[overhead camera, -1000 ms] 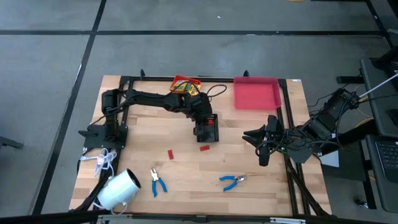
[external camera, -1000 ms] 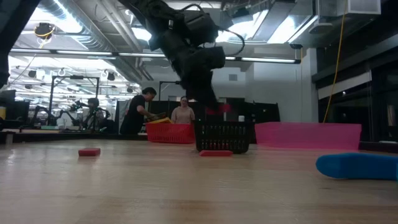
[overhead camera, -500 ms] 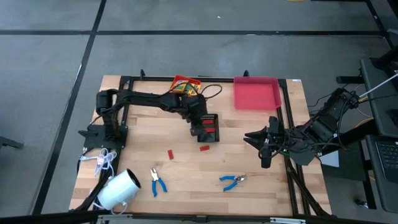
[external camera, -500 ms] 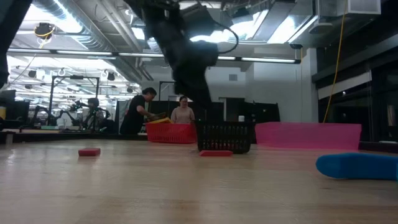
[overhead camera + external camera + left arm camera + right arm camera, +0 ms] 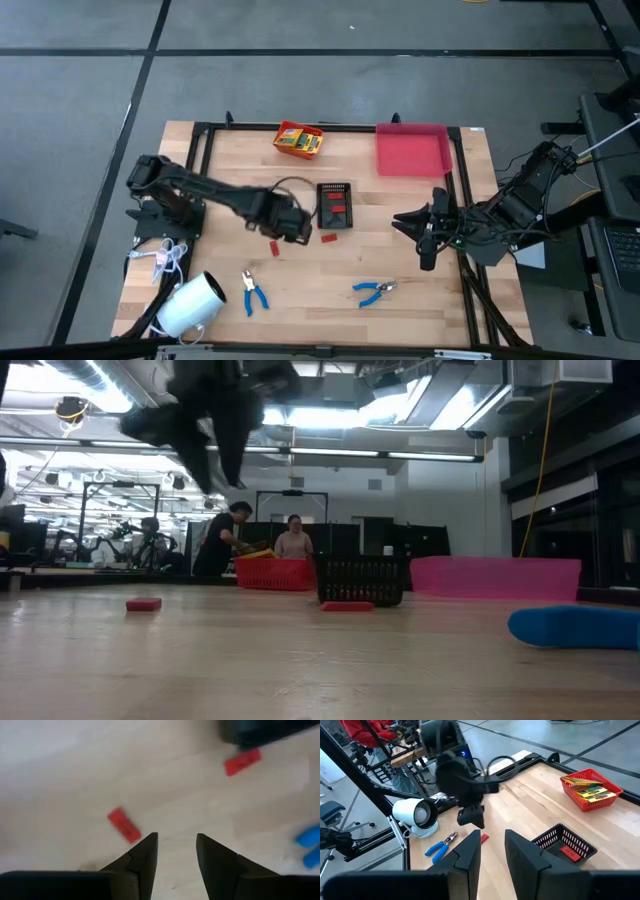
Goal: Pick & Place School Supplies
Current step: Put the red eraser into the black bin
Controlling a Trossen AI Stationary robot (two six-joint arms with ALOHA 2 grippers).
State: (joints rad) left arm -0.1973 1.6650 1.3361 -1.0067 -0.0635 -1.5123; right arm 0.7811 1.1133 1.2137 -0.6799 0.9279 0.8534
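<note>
Left gripper, fingers apart and empty, now moved away from the black basket with a red piece inside, hanging over the loose red piece nearer and to the left, likely next.

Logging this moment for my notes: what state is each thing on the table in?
Left gripper: open, empty, above a loose red piece.
Right gripper: parked at the table's right edge, empty.
Black basket: upright, red pieces inside.
Red basket: holds the printed boxes.
Pink tray: empty.
Both pliers: lying flat.
</note>
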